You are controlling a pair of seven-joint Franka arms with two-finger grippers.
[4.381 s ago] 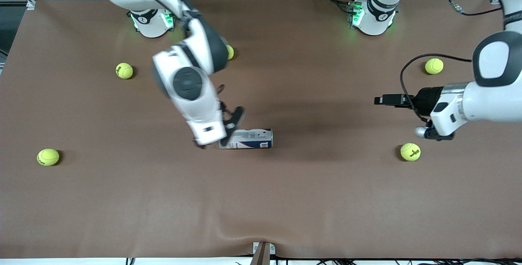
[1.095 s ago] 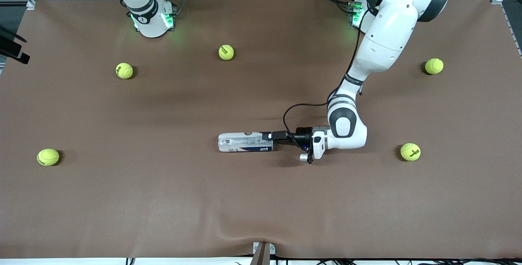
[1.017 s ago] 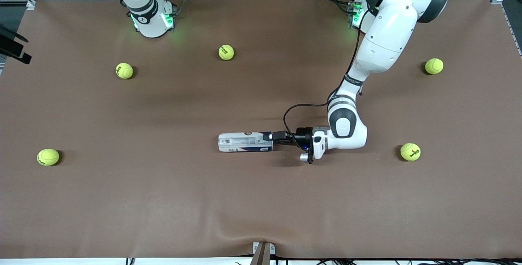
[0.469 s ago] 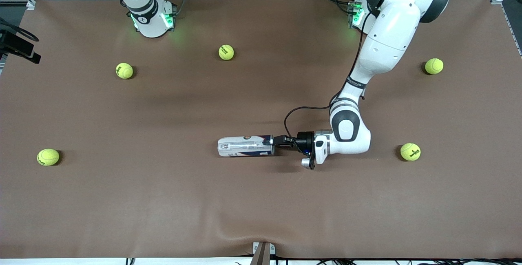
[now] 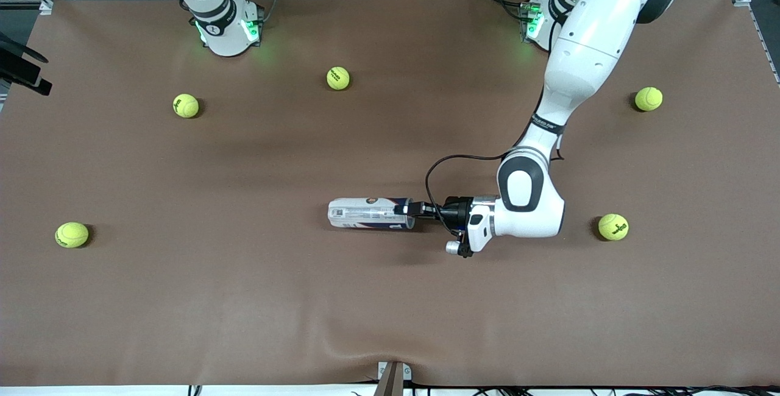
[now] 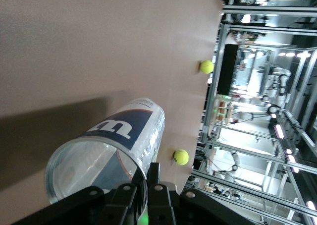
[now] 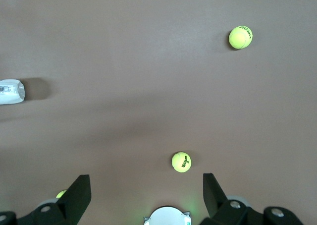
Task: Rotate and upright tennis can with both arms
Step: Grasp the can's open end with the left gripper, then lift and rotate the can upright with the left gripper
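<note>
One tennis can [image 5: 369, 213] held up, rim pinched in left claw [image 5: 412, 208]

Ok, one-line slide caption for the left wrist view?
Left tool shut on the open rim of the raised tennis can, two tennis balls farther along the brown table.

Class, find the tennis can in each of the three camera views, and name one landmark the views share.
Front view: tennis can held above mid-table, left pincer shut on its open rim.
Left wrist view: tennis can fills the foreground.
Right wrist view: one end at the edge.
Shared landmark: brown table.
</note>
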